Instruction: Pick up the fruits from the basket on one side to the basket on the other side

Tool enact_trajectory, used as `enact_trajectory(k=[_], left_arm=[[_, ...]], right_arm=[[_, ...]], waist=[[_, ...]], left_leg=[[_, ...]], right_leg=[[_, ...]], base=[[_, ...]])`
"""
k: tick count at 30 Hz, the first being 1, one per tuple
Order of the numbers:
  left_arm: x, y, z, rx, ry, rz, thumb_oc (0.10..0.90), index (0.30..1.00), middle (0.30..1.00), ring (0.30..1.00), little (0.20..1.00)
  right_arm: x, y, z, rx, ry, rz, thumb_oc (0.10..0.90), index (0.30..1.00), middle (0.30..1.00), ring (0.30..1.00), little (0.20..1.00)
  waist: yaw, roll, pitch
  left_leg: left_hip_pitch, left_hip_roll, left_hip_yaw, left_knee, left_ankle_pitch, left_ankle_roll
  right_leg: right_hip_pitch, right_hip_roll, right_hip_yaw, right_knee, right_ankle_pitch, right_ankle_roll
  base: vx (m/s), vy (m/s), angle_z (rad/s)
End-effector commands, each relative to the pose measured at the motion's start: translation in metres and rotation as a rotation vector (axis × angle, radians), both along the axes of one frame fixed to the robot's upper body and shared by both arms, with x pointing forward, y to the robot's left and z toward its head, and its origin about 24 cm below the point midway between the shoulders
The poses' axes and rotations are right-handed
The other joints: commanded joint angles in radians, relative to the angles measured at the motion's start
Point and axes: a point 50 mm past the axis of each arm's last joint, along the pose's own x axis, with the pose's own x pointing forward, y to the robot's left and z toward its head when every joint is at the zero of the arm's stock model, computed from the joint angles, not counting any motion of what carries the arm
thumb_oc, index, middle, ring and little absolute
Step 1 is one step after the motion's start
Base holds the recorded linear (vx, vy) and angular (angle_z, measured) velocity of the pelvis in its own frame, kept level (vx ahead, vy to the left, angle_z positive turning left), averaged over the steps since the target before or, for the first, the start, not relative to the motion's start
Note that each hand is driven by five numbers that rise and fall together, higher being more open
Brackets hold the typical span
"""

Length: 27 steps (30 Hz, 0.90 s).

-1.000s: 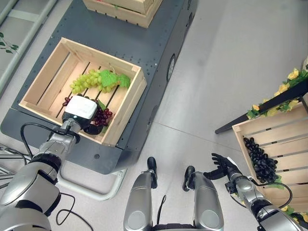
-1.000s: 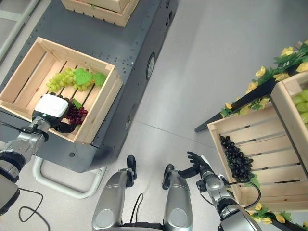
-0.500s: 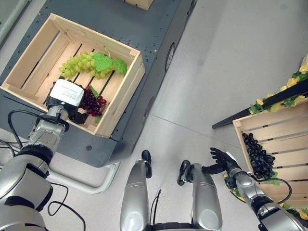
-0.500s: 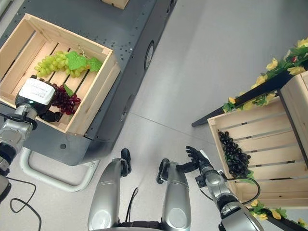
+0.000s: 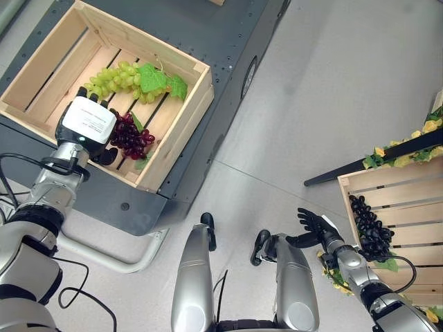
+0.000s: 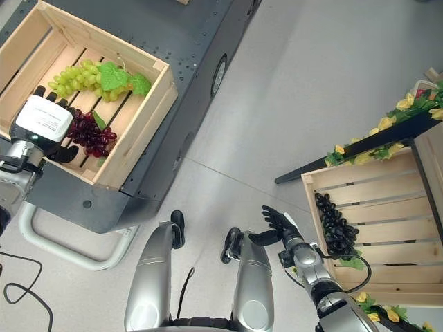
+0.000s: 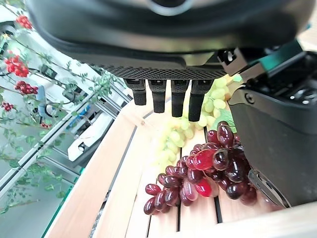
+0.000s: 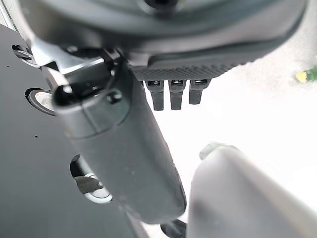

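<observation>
Slatted pale wood crate holds glossy red grapes beside the left hand, near knobbly green grapes; its wrist view shows straight fingers above the red cluster, holding nothing, while the right hand hangs open.

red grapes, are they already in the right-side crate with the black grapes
No, the red grapes lie in the left crate beside the left hand.
</observation>
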Motion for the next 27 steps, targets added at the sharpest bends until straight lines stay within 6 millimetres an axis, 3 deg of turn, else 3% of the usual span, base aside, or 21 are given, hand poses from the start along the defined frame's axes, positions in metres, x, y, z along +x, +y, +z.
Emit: enact_trajectory(k=[1,14,24,27], left_arm=[[-0.027,0.042,0.081,0.116,-0.265,0.131,0.800,0.900,0.900,0.900,0.900],[-0.022,0.024,0.087,0.052,-0.379,-0.097,0.800,0.900,0.900,0.900,0.900],[-0.009,0.006,0.072,-0.023,-0.262,-0.227,0.800,0.900,0.900,0.900,0.900],[-0.005,0.006,0.070,-0.062,-0.214,-0.177,0.800,0.900,0.900,0.900,0.900]], right_arm=[[-0.014,-0.020,0.000,0.001,-0.019,-0.044,0.800,0.900,0.900,0.900,0.900],[-0.014,-0.019,0.002,0.038,-0.047,-0.063,0.800,0.900,0.900,0.900,0.900],[-0.007,-0.017,0.008,0.045,-0.084,-0.083,0.800,0.900,0.900,0.900,0.900],[-0.007,-0.019,0.009,0.044,-0.086,-0.087,0.800,0.900,0.900,0.900,0.900]], waist=[[0.014,0.015,-0.012],[0.011,-0.007,-0.012],[0.003,-0.013,-0.012],[0.000,-0.014,-0.012]], left_leg=[[0.122,-0.018,0.075,-0.003,-0.179,0.065],[0.035,-0.011,0.072,0.033,-0.190,0.074],[-0.020,-0.011,0.073,0.044,-0.188,0.075],[-0.039,-0.006,0.072,0.053,-0.189,0.075]], right_leg=[[0.014,-0.005,0.026,-0.040,0.099,0.016],[-0.071,-0.001,0.019,-0.007,0.115,0.021],[-0.128,0.002,0.016,0.007,0.116,0.021],[-0.147,0.001,0.015,0.016,0.113,0.021]], base=[[0.00,0.000,0.00],[0.00,0.002,0.00],[-0.01,0.014,0.03],[0.00,0.000,0.00]])
